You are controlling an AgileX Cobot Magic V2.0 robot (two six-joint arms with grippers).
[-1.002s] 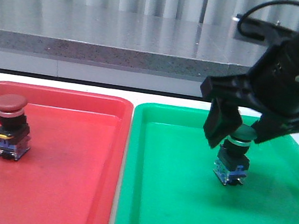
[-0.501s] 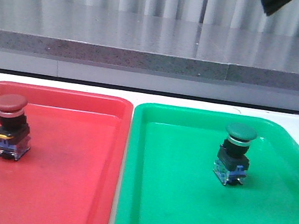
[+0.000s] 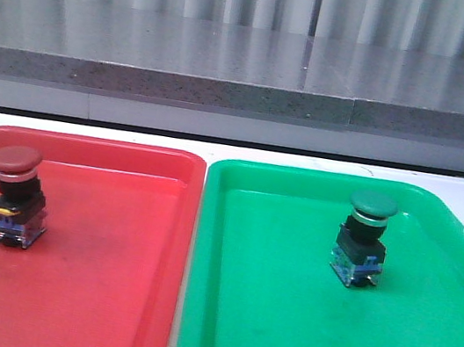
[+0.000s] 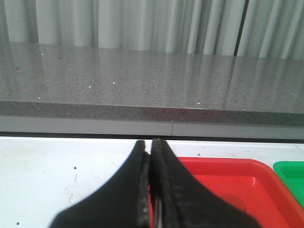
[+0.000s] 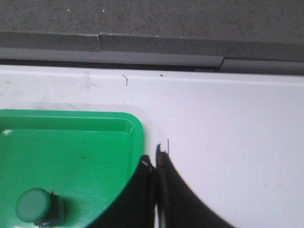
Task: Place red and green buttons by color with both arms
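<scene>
White tabletop, grey counter behind, two trays side by side.
Red button (image 3: 14,195) stands upright in the red tray (image 3: 105,295); green button (image 3: 363,240) upright in the green tray (image 3: 278,324). Left gripper (image 4: 151,151) and right gripper (image 5: 156,161) both have jaws pressed together, holding nothing.

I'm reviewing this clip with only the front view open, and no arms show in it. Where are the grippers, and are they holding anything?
Observer: The left gripper is shut and empty, its fingers pressed together, per the left wrist view.
Operator: And the right one?
Observer: The right gripper is also shut with nothing between its fingers.
Operator: Where is it relative to the green tray?
Observer: The right wrist view looks down on a corner of the green tray, with the green button standing inside, untouched.
</scene>
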